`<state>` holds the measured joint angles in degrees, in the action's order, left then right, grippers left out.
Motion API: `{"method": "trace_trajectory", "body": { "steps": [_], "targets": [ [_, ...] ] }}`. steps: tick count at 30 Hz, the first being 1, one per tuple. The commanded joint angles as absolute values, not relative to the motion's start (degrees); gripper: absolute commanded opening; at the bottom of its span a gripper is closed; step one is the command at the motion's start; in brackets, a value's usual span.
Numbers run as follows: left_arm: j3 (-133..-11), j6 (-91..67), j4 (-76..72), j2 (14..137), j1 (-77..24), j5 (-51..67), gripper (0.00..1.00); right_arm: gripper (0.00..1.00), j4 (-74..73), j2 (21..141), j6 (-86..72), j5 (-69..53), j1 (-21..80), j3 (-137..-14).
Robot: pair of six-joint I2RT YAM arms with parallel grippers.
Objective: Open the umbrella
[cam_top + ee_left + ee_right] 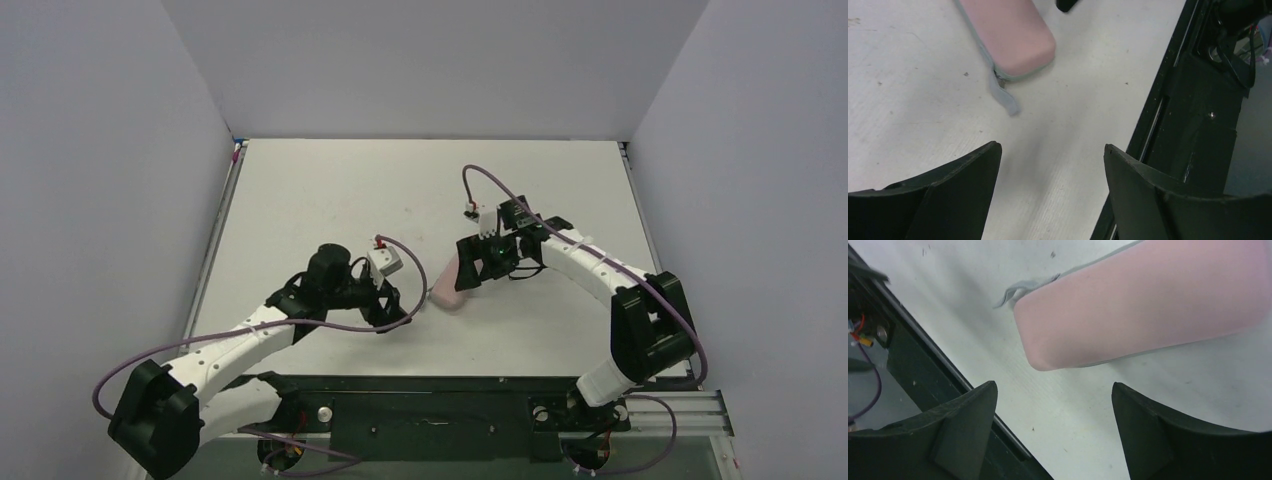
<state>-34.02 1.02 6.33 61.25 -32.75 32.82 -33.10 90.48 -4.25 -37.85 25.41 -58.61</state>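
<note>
The umbrella shows in every view, packed in its pouch. The soft pink tube-shaped pouch [447, 285] with a grey zipper lies on the white table between the two arms. In the left wrist view the pouch [1008, 35] lies ahead of my left gripper [1052, 146], its grey zipper pull [1005, 97] trailing towards me. My left gripper [400, 305] is open over bare table, a little left of the pouch. My right gripper [1054, 385] is open too, with the pouch's rounded end [1143, 310] just beyond its fingertips. From above, the right gripper [480, 265] hangs at the pouch's right side.
The black base rail [430, 400] runs along the table's near edge and shows close beside both grippers [1198, 115] [923, 380]. Grey walls close off the table at the back and both sides. A right fingertip [1065, 5] shows at the top of the left wrist view.
</note>
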Motion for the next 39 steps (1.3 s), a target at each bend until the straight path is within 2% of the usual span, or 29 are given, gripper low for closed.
{"method": "trace_trajectory", "body": {
  "steps": [1,4,9,12,15,24,39],
  "targets": [
    [-30.4,-0.7,-3.6,60.3,-38.8,29.1,0.7,0.78,-31.1,84.2,-6.1,-32.1,23.8,-63.7],
    [-28.3,2.7,-6.9,61.4,-42.9,24.5,0.68,0.73,-29.8,84.9,-6.4,-26.2,24.1,-64.6],
    [-26.2,5.8,-14.9,66.7,-47.4,21.8,0.64,0.72,-28.8,88.2,-3.2,-20.0,24.7,-66.0],
    [-26.4,5.4,-18.4,70.3,-48.1,21.4,0.62,0.75,-28.7,90.5,-0.9,-17.9,24.5,-68.6],
    [-26.7,4.9,-22.6,74.9,-48.8,20.6,0.6,0.83,-28.9,94.1,-0.5,-18.3,24.0,-71.6],
    [-29.1,5.2,-29.0,85.3,-49.4,16.1,0.55,0.87,-30.8,102.3,4.3,-19.8,23.1,-76.5],
    [-29.9,12.4,-31.7,90.6,-45.0,14.4,0.48,0.68,-37.2,108.3,12.0,-26.1,22.4,-77.9]
  ]
}}
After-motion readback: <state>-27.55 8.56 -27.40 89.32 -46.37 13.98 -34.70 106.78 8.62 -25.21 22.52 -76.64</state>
